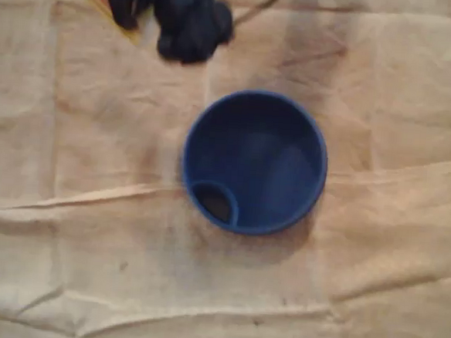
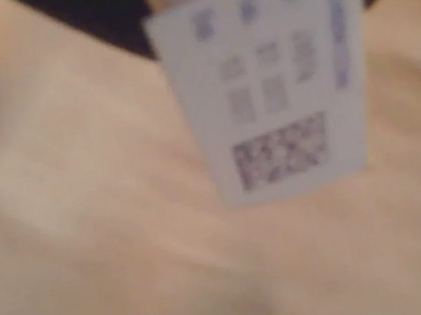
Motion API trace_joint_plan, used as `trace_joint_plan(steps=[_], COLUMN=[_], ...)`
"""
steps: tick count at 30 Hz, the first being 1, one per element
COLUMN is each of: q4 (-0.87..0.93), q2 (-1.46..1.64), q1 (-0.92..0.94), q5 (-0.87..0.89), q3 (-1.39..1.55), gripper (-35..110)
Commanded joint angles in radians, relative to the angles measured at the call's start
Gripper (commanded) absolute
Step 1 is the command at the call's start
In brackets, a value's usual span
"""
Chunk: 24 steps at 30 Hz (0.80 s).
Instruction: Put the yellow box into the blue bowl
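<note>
- The round, deep blue plastic bowl (image 1: 290,127) sits in the middle of a creased tan cloth (image 1: 65,243) covering the table; apart from a small dark oval patch by its lower-left rim in the overhead view, which I cannot identify, it holds nothing
- The small yellow box (image 2: 272,89) presents a white printed face with rows of text and a square code to the wrist view, hanging from the top of that picture above the blurred cloth
- In the overhead view, a thin yellow edge of it peeks out beside the dark gripper (image 1: 128,7) at the top-left, well apart from the bowl
- The fingers themselves are hard to make out, but the box looks sharper than the cloth under it, so I judge the gripper is clamped on the box and carrying it
- Progress: the pick-up looks done; the carry over to the bowl and the release are left
- Next, the arm needs to bring the box above the bowl's opening before letting go
</note>
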Motion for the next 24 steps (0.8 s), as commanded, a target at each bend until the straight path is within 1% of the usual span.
trace_joint_plan(steps=[1,6,18,24], q4=[0.002,0.000,-0.015,-0.029], q2=[0.201,0.236,0.229,0.163], q1=[0.011,-0.015,-0.328,-0.423], q5=[-0.009,-0.002,0.002,0.000], q3=[-0.018,-0.020,-0.020,-0.035], gripper=[0,0,0,0])
